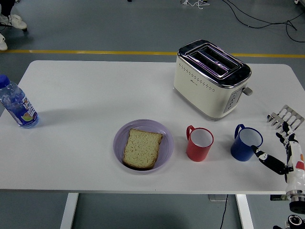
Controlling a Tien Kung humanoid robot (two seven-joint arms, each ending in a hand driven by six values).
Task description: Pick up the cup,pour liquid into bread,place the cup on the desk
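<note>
Only the right hand (281, 150) shows, coming in at the lower right corner w/ fingers spread and nothing in them; one dark fingertip (259, 154) sits just beside the lower right wall of the blue cup (246, 143), maybe touching, can't tell for sure. Left arm isn't in view, so the right is the only candidate for the pick. Blue cup stands upright on the white surface (86, 95), mouth up, handle pointing up-left, i.e. away from the hand, so the plain wall faces the hand. It lies directly left of the hand and a bit farther from the near edge. Red cup (199, 143) also upright, just left of the blue one w/ a clear gap between them, handle likewise on its left side. Task doesn't say which cup; judging by closeness, blue looks like the one. Bread (142, 148) lies flat in the purple plate (166, 143), left of the red cup, so the pour path from blue runs leftward over or past red; that's the relation to watch. Toaster (211, 78) sits behind the cups, bottle (17, 104) far left, a metal rack (286, 117) near the right edge behind the hand. No grasp yet; task looks to be at its very start.
</note>
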